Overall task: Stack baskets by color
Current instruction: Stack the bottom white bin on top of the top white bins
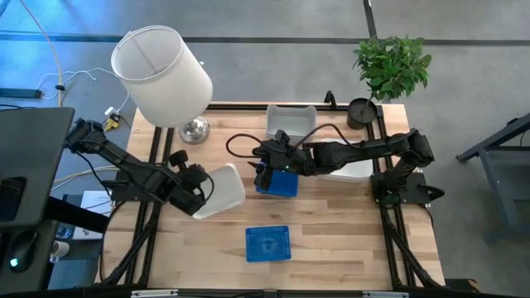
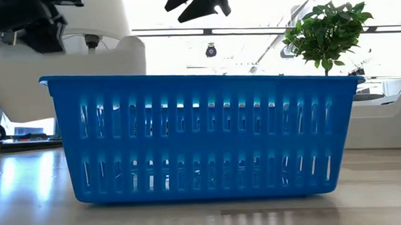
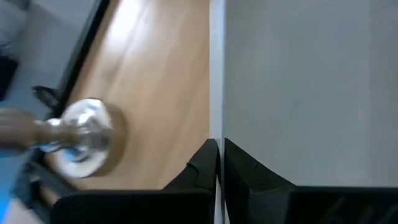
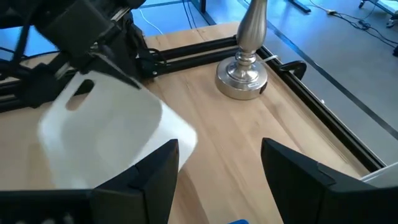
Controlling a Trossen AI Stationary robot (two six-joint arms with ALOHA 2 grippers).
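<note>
Left tool [image 1: 201,192] was clamped on a white basket [image 1: 224,189] near the tabletop's [image 1: 331,240] left edge; right tool [image 1: 263,175] hung released over a blue basket [image 1: 281,183] mid-tabletop.

No legible text, label, brand, number or sign appears in any of the four views. The blue basket [image 1: 268,243] near the front of the table carries a faint moulded pattern on its floor, too small to tell whether it is lettering.
</note>
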